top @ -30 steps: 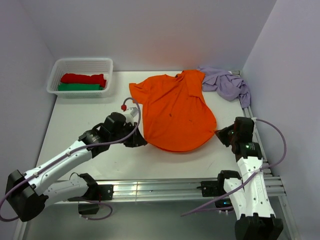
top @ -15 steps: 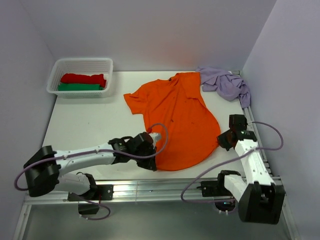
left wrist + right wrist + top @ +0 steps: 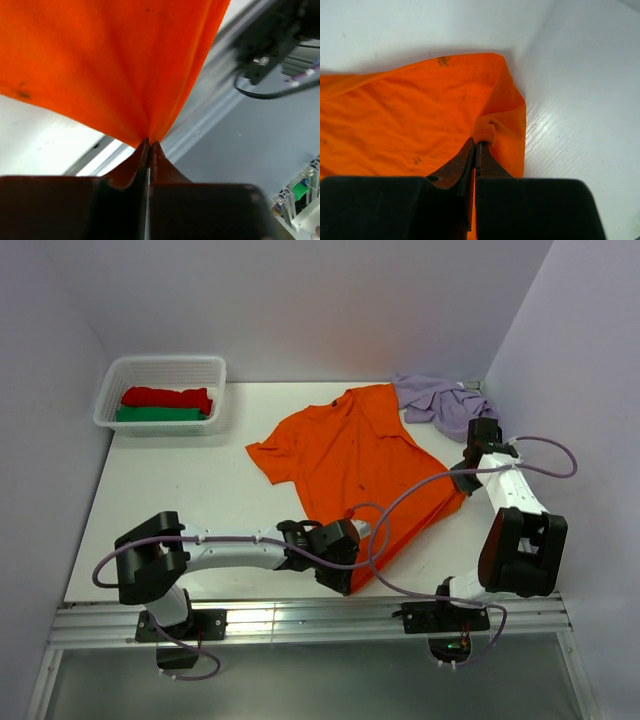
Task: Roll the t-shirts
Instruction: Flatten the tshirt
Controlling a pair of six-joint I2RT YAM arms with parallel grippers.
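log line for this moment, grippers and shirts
left gripper: shut on orange t-shirt hem | right gripper: shut on same shirt's edge | lilac t-shirt: bunched, far right

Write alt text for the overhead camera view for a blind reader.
An orange t-shirt lies spread on a white table, pinched by the left gripper at its near hem and the right gripper at its right edge. A crumpled lilac t-shirt lies far right; a basket of folded clothes far left.

The orange t-shirt [image 3: 355, 450] and pale lilac t-shirt [image 3: 440, 405] are both plain. The white basket [image 3: 108, 405] holds a red cloth [image 3: 165, 397] and green cloth [image 3: 155, 414].
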